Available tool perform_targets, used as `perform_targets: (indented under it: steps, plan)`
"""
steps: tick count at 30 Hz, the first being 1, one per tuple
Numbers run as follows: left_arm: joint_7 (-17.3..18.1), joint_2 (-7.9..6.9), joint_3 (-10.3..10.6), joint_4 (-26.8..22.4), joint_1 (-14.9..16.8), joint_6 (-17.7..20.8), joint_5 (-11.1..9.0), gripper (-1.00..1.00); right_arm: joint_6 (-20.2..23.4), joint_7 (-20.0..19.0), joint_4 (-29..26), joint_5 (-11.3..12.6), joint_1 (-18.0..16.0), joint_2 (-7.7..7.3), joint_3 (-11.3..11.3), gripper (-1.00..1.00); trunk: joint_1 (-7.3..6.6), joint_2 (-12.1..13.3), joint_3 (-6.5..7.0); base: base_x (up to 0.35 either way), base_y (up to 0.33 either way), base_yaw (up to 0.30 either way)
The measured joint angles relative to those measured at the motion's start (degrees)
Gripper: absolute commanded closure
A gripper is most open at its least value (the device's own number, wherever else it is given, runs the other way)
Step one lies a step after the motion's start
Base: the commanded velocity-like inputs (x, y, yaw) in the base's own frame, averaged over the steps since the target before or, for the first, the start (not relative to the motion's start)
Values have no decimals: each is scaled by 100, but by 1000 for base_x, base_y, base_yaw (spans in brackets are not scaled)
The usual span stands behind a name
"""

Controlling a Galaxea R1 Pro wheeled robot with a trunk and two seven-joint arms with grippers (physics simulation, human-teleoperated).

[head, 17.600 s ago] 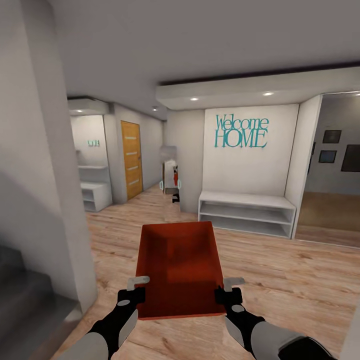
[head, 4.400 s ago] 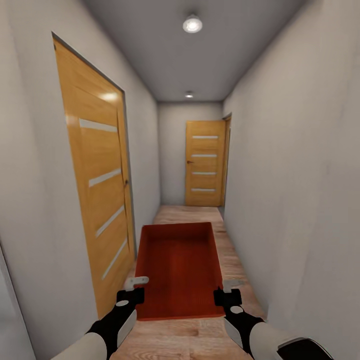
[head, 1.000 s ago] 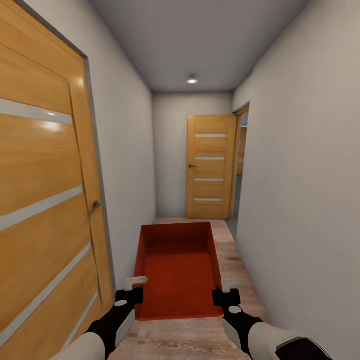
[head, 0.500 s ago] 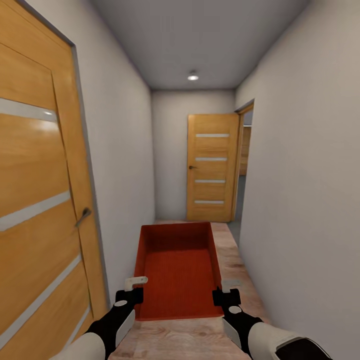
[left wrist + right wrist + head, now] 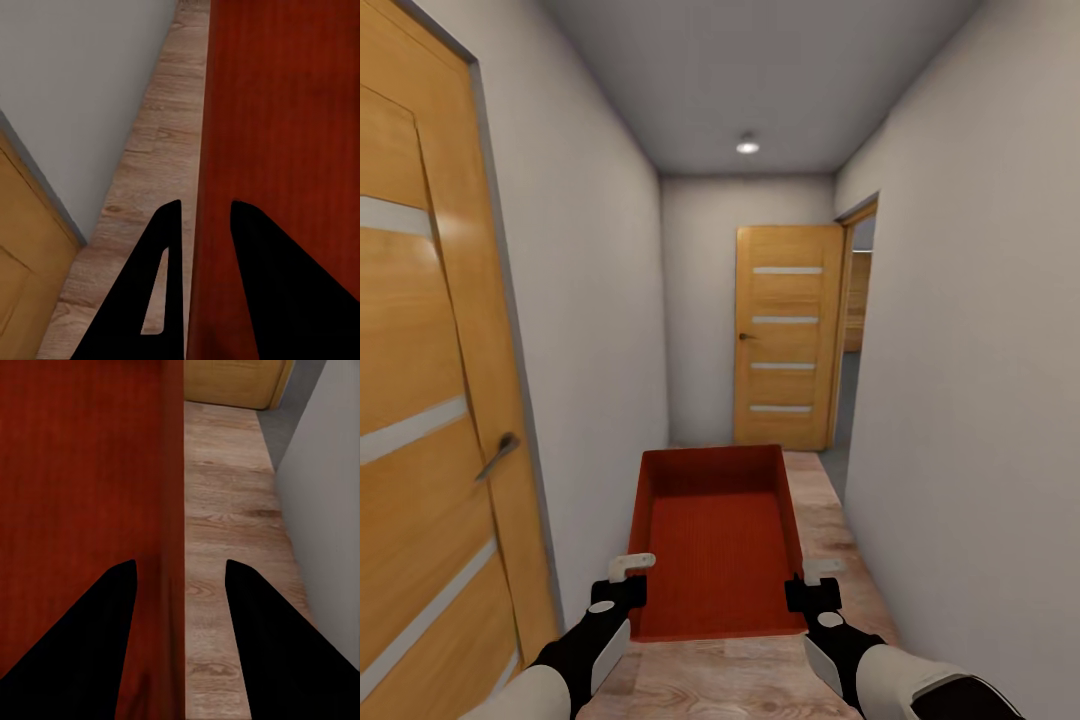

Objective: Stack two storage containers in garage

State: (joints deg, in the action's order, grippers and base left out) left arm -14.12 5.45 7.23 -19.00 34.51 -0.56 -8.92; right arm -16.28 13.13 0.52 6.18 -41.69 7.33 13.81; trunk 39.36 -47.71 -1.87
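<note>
The storage container hangs level ahead of the trunk, long axis pointing down the hallway toward its far end; left gripper and right gripper each clamp a side wall near its rear corners

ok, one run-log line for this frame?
phase: transit, hallway | load: storage container held by both side walls | left gripper: shut on wall | right gripper: shut on wall | ahead: wooden door
</note>
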Motion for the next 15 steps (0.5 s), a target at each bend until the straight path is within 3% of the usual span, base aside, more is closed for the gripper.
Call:
perform_targets:
  steps: [15]
  plan:
    - [0,0,0,0,0,0,0,100,0,0,0,-2,0,0,-1,100,0,0,0,322,0,0]
